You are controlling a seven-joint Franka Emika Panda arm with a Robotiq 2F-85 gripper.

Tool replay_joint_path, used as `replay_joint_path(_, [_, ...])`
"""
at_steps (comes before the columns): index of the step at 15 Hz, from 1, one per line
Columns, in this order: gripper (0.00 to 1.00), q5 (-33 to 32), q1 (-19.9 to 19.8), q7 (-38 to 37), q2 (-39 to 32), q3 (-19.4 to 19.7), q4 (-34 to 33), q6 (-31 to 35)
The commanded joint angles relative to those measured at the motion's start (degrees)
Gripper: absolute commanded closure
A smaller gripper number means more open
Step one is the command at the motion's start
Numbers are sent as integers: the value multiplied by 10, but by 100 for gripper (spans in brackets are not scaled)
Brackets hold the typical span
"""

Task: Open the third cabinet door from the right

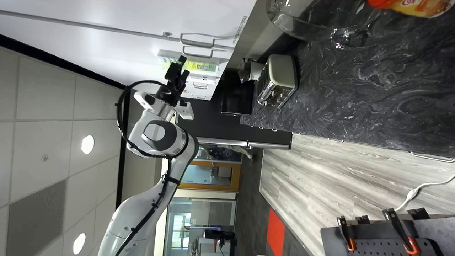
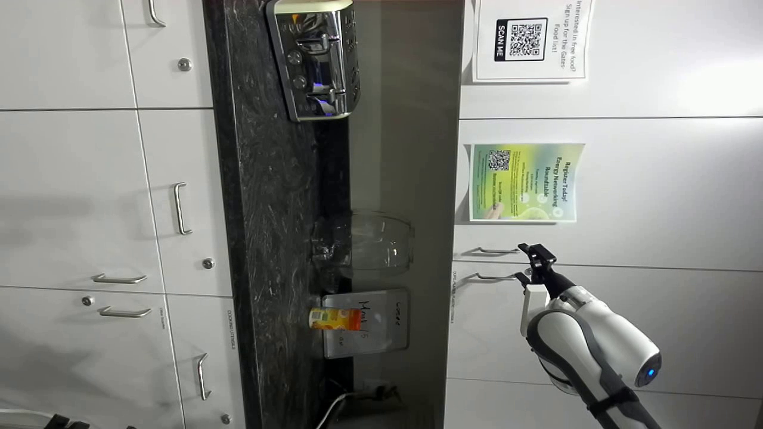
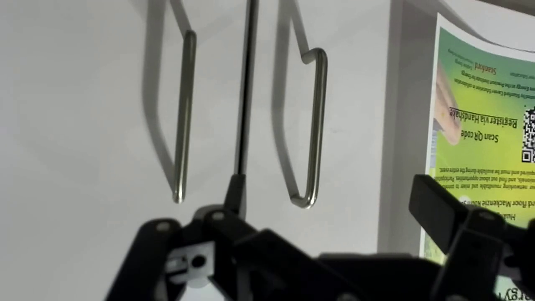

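Gripper (image 3: 332, 198): spread wide, nothing is held.
Door (image 2: 656, 193), ahead: is judged stiff, easily swung.
Handle (image 3: 317, 127), facing gripper's gap: likely slick; best gripped mid-bar.

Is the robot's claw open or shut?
The gripper is open: the wrist view shows its fingers standing wide apart.

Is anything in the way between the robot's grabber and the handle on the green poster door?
Nothing I can see: in the wrist view, the handle on that door shows uncovered between the spread fingers of the gripper. The poster and neighbouring handle sit either side.
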State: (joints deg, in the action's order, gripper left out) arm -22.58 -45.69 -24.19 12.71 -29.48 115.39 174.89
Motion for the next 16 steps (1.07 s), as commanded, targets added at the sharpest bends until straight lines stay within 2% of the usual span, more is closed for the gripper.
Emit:
replay_joint_path(1, [0,-41,-42,-36,-27,-35,-31,11])
replay_joint_path(11, [0,-180,-117,-142,-70,-107,-88,-2])
replay_joint_path(12, [25,-196,-123,-156,-73,-112,-93,-3])
replay_joint_path(13, [26,-212,-127,-169,-77,-117,-98,-4])
replay_joint_path(16, [49,-258,-133,-206,-89,-128,-110,-8])
